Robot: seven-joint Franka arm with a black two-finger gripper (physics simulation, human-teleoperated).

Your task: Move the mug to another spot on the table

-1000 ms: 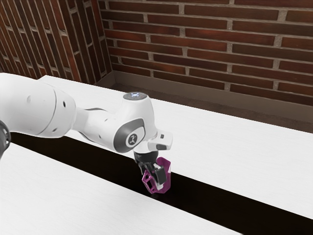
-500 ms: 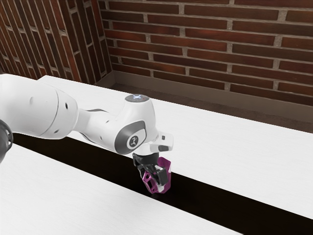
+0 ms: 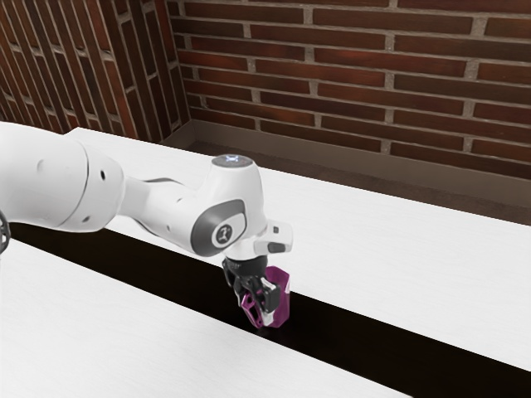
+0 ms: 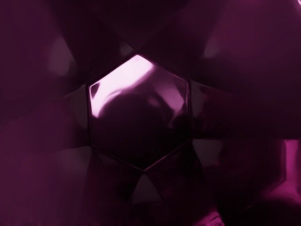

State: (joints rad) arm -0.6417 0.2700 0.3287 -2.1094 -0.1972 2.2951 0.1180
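Between the black jaws, which were around its wall but not yet clamped, a purple faceted mug [image 3: 280, 303] stood on the dark strip dividing the white desk [image 3: 415, 249]. With so one-sided a hold, any slip in lifting would probably drop the mug back onto that strip.
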